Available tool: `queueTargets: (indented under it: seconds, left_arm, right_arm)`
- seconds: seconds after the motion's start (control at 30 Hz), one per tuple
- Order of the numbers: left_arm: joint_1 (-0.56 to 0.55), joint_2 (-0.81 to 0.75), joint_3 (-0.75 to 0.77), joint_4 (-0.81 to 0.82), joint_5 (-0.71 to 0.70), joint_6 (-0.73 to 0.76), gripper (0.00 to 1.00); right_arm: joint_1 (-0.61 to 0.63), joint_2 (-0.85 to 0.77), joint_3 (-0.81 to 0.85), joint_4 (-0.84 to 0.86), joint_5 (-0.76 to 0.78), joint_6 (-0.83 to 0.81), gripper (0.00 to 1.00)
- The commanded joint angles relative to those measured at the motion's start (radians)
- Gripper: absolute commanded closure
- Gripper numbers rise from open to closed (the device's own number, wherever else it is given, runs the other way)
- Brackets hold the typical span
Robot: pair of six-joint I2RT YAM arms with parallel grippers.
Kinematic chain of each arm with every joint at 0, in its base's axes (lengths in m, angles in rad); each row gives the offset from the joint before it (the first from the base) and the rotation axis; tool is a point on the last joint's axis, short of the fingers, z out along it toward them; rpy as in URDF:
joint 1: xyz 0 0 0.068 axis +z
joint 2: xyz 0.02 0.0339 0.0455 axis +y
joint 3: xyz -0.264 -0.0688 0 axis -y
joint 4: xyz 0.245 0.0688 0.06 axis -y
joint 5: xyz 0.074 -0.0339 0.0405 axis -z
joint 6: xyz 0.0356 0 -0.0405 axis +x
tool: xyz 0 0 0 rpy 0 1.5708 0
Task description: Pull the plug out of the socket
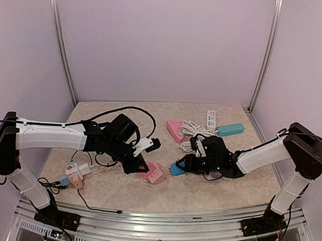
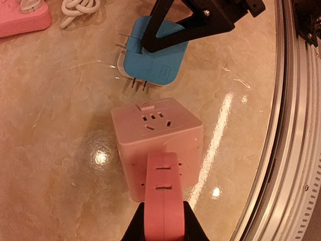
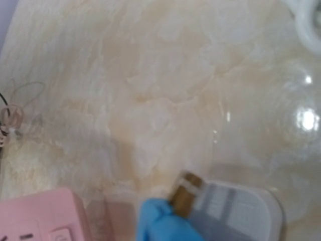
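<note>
A pink cube socket sits on the marble tabletop near the front middle. My left gripper is shut on a flat pink piece that sticks out of the cube's near side. The blue plug is out of the socket and a short gap away, its prongs bare and pointing at the cube. My right gripper stands over the plug with a black finger across its top. The blurred right wrist view shows the blue plug and a prong; how the jaws stand is unclear.
Behind lie a pink rectangular strip, a coiled white cable, a white strip and a teal strip. A cluster of adapters with cables lies front left. A metal rail runs along the near edge.
</note>
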Motion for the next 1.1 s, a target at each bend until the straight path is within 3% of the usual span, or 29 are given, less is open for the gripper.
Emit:
queueTargets:
  seconds: [0.0,0.4,0.77,1.07]
  left_arm:
    - [-0.005,-0.016,0.021,0.011,0.0,0.009,1.0]
    - [-0.006,-0.016,0.021,0.011,-0.001,0.011,1.0]
    - [-0.009,-0.018,0.02,0.016,-0.004,0.004,1.0]
    - [0.0,-0.063,0.012,0.051,0.028,-0.023,1.0]
  right_arm:
    - [-0.008,0.004,0.032,-0.081,0.04,-0.032,0.59]
    - [-0.009,-0.036,0.04,-0.167,0.089,-0.08,0.43]
    - [-0.01,-0.142,0.029,-0.275,0.16,-0.124,0.2]
    - [0.046,-0.34,0.023,-0.335,0.004,-0.103,0.11]
